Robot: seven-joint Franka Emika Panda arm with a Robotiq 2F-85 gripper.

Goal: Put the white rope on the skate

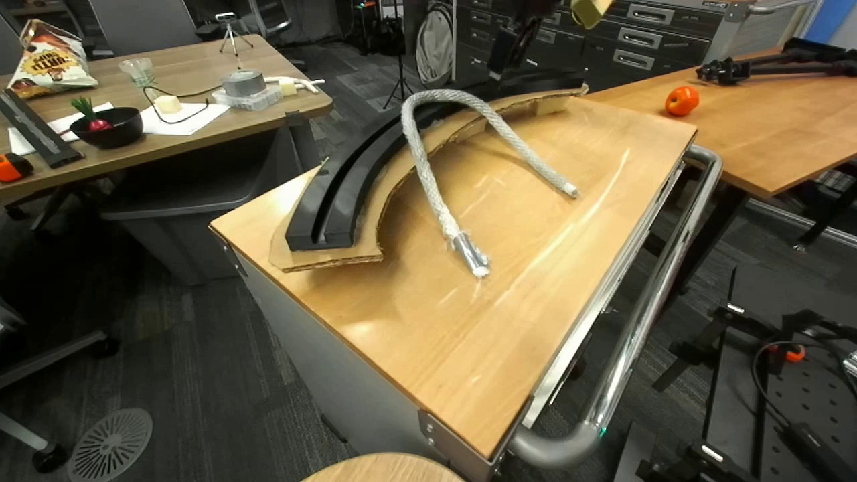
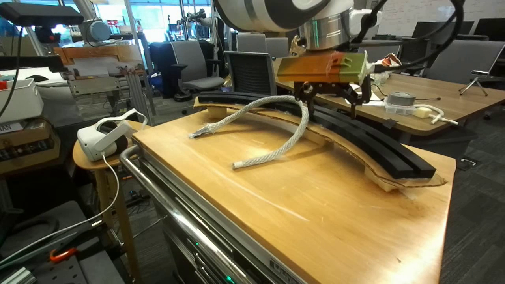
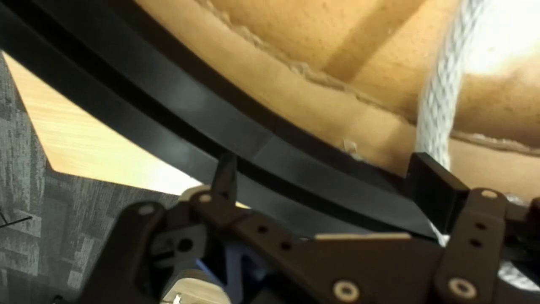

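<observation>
- White rope (image 1: 423, 164): its bend lies just beside the jaws, crosswise at the skate (image 1: 375, 161). In the wrist view it runs behind one finger (image 3: 434, 190); whether beneath or just outside it cannot be told.
- Jaws: apart, with nothing clamped; the gap between them faces the skate.
- From the bend, both lengths lead away from the jaws down to the table (image 1: 415, 341), the silver-wrapped end (image 1: 472, 256) well apart from the plain end (image 1: 566, 187).
- Handling, by judgement: light, soft, springy enough to hold an arch; the braid should grip well and is hardly fragile. The wrapped end is probably stiffer and slicker.
- Best hold: the bend nearest the jaws, squarely across the cord, after a small sideways shift.
- Closing here would likely miss; the loose ends may drag once the bend is lifted.
</observation>
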